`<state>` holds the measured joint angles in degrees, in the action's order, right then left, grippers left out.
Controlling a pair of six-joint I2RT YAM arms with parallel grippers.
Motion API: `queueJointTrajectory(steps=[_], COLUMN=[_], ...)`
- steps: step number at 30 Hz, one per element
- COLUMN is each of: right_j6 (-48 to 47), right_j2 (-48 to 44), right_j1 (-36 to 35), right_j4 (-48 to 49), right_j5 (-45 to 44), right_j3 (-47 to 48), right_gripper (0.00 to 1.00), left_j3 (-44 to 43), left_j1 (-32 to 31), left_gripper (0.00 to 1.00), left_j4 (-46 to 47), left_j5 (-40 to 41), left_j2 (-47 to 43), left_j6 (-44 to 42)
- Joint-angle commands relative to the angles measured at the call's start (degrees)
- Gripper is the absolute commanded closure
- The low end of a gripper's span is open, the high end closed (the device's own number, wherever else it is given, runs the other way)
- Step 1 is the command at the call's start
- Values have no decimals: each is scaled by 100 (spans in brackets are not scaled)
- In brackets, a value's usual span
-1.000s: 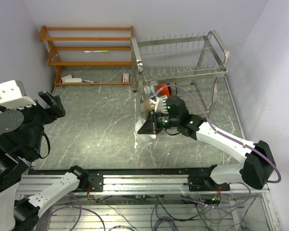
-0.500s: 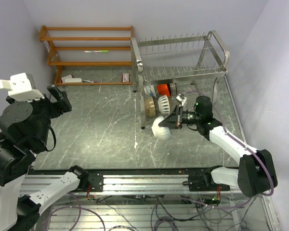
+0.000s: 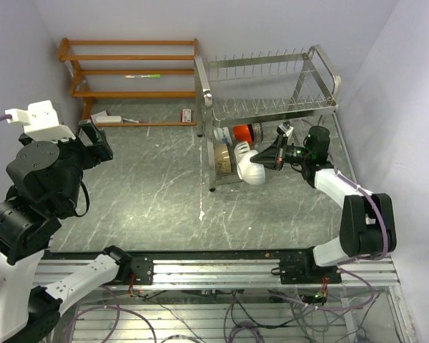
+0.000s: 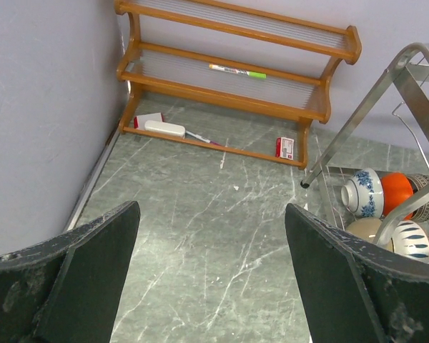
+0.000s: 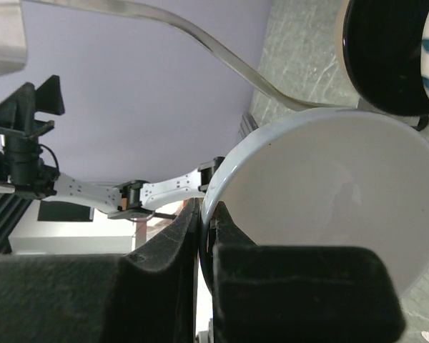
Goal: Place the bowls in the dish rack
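My right gripper point(image 3: 273, 157) is shut on the rim of the white bowl point(image 3: 252, 171) and holds it on edge at the front of the silver dish rack's point(image 3: 270, 107) lower tier. In the right wrist view the gripper point(image 5: 206, 236) pinches the white bowl's point(image 5: 329, 193) rim, and a tan bowl with a dark inside point(image 5: 382, 57) and a blue-striped bowl stand just beyond. A cream-tan bowl point(image 3: 224, 156), a blue-and-white bowl point(image 4: 362, 193) and a red-orange bowl point(image 3: 243, 133) stand in the lower tier. My left gripper point(image 3: 93, 143) is open and empty, high over the table's left side.
An orange wooden shelf point(image 3: 129, 71) stands at the back left with a green pen, a small white box and a red-and-white card on it. The rack's upper tier point(image 3: 272, 68) holds only prongs. Grey marbled tabletop point(image 4: 214, 229) lies below the left gripper point(image 4: 214, 286).
My right gripper has carried the white bowl from the table's middle up and right to the rack's lower tier, beside the other bowls. The left arm has shifted slightly right.
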<state>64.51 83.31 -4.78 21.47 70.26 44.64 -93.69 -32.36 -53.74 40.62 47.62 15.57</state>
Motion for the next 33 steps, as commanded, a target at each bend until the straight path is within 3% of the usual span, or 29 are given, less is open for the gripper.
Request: queueJointTrajectory(steps=[1,10,16,22,33], right_j6=[772,2209,1925,2890,3328], right_j2=[225,755,1057,1569,2266], right_j1=[236,463,721,950,1094], right_j4=[1105,3035,2913,4482,5697], right_j5=[419,376,268,118,-291], right_j3=[385,580,792,874,844], right_gripper=[100,100,100,100,100], left_j3=[-137,-104,-46,-70,-62], left_j1=[-31,-29,-33,-32,-29], left_gripper=[7,7,7,7,7], left_j4=[191,256,303,279,255], left_j5=[-37,-38,-61,-106,-141], left_j2=[33,78,76,144,187], left_j6=[-115,-209,-230,-280,-279])
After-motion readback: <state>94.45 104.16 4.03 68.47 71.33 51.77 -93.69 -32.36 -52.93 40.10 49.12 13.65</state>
